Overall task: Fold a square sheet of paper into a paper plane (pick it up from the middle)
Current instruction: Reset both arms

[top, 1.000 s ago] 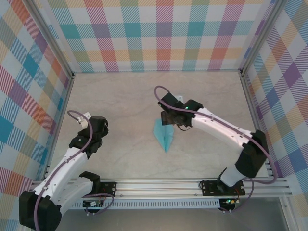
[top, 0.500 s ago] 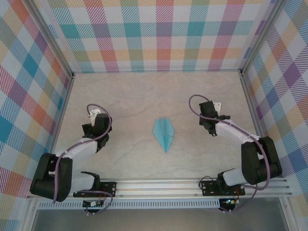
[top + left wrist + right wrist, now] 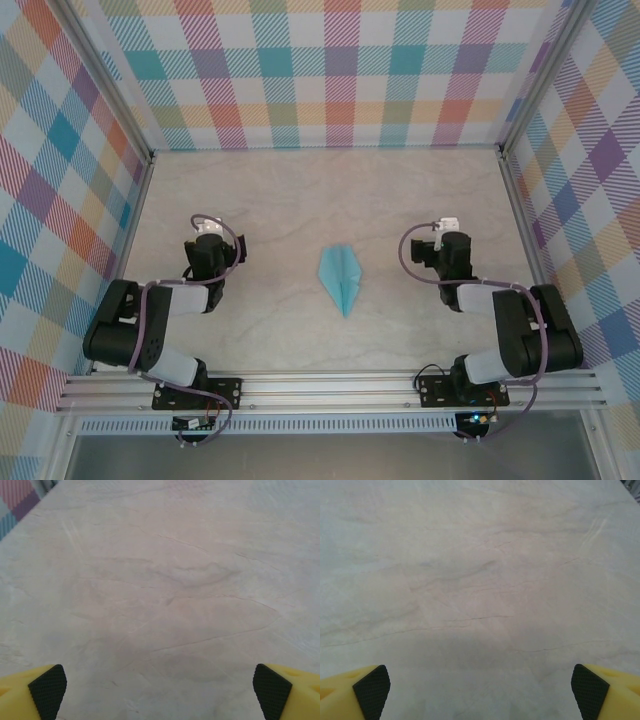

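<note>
Looks done: folded into the paper plane [image 3: 341,277], lying flat in the middle of the table [image 3: 270,200], nose toward the near edge. Holding nothing in the left gripper [image 3: 160,691] or right gripper [image 3: 481,690], jaws spread wide, well apart from it at left and right. Apparently nothing left to fold.

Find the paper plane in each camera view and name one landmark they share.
Top external: the paper plane lies at the middle of the table, between the arms, nose toward the near edge.
Left wrist: veined table ahead of the open left claw.
Right wrist: veined table ahead of the open right claw.
Shared landmark: the table's pale veined surface.
</note>
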You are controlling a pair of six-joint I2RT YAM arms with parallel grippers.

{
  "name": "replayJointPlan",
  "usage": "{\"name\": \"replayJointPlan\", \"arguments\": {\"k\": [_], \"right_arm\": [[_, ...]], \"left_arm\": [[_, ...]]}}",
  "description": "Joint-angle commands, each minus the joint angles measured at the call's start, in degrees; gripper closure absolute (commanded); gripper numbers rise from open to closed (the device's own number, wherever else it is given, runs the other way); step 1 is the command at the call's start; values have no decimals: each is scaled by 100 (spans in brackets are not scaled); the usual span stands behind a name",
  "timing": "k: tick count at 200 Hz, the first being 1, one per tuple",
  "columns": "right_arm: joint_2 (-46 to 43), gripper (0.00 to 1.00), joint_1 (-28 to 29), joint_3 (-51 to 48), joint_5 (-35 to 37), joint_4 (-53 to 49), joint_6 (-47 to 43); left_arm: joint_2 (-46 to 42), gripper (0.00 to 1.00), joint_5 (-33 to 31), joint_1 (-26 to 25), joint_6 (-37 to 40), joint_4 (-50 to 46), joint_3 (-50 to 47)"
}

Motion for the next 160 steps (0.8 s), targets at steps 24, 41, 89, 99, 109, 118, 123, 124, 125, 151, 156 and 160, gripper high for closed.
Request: {"name": "replayJointPlan", "arguments": {"k": [24,41,89,99,109,118,123,124,125,151,156,160], "right_arm": [[354,3,-563,515,-1281,321,152],[647,0,-696,3,-1513,1630,201],[519,0,-705,220,-1414,940,275],[531,0,-705,206,-1418,957,274],[531,0,-705,208,-1428,987,274],[542,0,-706,212,-1423,996,275],[532,0,-707,213,-1425,965,273],[527,0,-701,208,-1422,961,274],[528,0,-707,210,-1421,967,274],[539,0,-708,211,-1422,981,275],[539,0,-705,211,-1421,978,275],[539,0,-706,212,-1420,976,275]], "left_arm": [[407,0,694,394,-128,849,-17],[384,0,679,398,-148,807,-11],[348,0,599,370,-142,775,-24],[340,0,599,373,-132,775,-29],[348,0,601,369,-136,783,-37],[348,0,602,372,-135,783,-26],[348,0,604,368,-132,778,-23],[348,0,606,371,-131,776,-24],[348,0,602,373,-130,775,-24],[357,0,628,380,-138,739,2],[358,0,632,382,-138,741,3],[358,0,633,380,-138,739,-5]]}}
